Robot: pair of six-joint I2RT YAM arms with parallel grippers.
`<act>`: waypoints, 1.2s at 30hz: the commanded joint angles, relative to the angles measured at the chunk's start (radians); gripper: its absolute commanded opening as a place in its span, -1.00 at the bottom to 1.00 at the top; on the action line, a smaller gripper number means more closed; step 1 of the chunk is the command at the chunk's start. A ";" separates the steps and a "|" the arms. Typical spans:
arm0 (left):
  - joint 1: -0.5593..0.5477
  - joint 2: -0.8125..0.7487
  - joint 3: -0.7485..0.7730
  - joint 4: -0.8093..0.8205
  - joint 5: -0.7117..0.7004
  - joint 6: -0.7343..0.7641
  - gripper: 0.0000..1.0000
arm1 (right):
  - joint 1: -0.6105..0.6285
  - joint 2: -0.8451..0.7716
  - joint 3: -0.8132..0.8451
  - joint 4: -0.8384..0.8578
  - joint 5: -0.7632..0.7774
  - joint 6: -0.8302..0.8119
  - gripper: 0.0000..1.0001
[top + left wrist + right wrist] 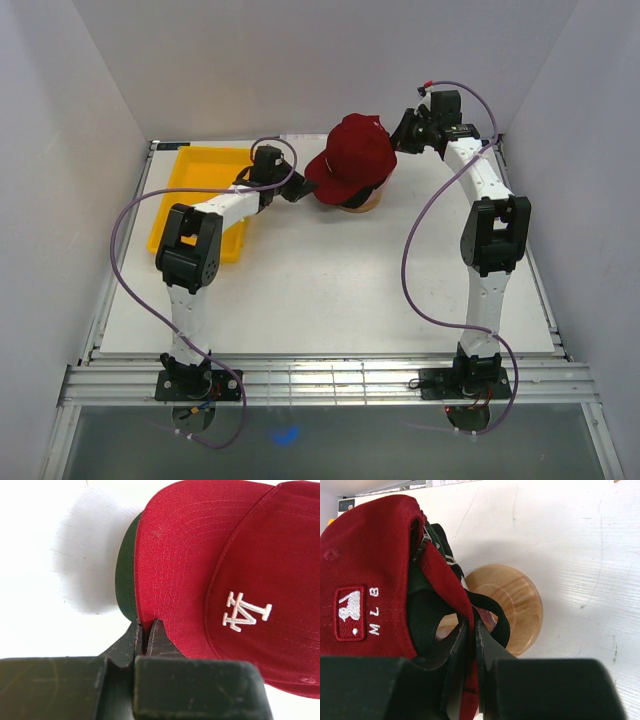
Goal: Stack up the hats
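Hats (350, 160) stacked on stand (362, 204), far middle of table (330, 290), tray (200, 170) to their left

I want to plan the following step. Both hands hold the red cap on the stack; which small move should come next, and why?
Probably open both hands. The red cap already sits over the green cap on the wooden stand, with the left hand pinching its brim and the right hand its rear edge.

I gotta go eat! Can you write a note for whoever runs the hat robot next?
Left end effector: shut on the brim of the red hat.
Right end effector: shut on its back edge.
Hats: red on top, green hat and black hat under it, all on the wooden stand.
Done: stack looks built.
Left: probably open both and back away.
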 commanded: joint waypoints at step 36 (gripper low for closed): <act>-0.179 0.116 -0.232 -0.336 -0.197 0.118 -0.46 | 0.008 0.054 0.009 -0.138 0.008 -0.019 -0.26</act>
